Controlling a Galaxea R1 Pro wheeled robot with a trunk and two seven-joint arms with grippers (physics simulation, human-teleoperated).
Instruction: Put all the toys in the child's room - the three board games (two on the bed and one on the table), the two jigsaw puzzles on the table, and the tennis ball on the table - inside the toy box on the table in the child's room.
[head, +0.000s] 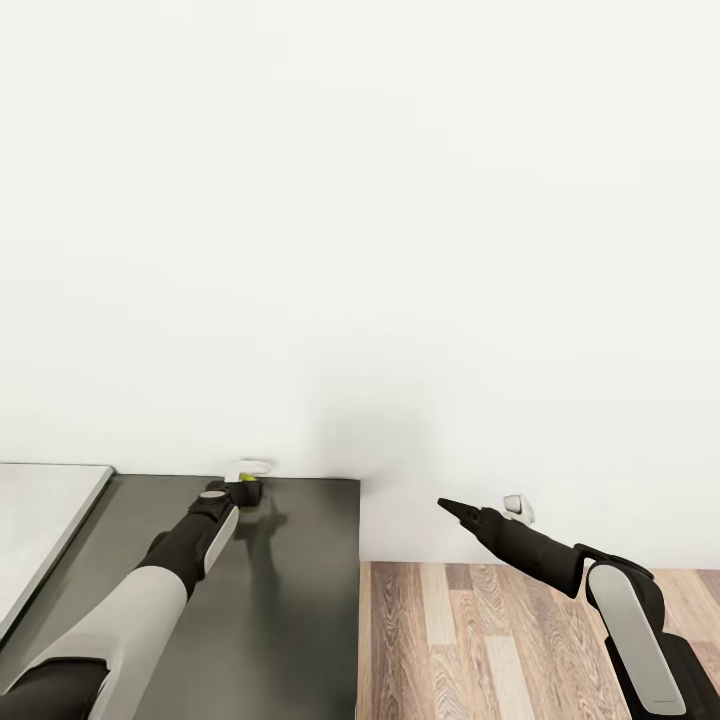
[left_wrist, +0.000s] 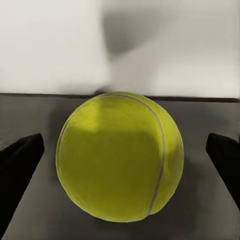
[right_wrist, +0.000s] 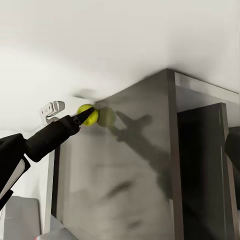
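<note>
The tennis ball (left_wrist: 117, 157) rests on the dark grey wing of the table (head: 290, 610), close to the white wall at the desk's back edge. My left gripper (head: 245, 484) is open around it, with a dark finger (left_wrist: 20, 170) on each side and a gap between each finger and the ball. The right wrist view shows the same ball (right_wrist: 86, 114) at the tips of my left gripper (right_wrist: 90, 116), with its reflection on the desktop (right_wrist: 125, 190). My right gripper (head: 443, 503) hovers open and empty off the desk's right end, above the floor.
The light grey wing of the table (head: 40, 520) adjoins at the left. A plain white wall (head: 360, 250) rises directly behind the desk. Wood-plank floor (head: 500, 640) lies to the right of the desk's end panel (right_wrist: 200, 170).
</note>
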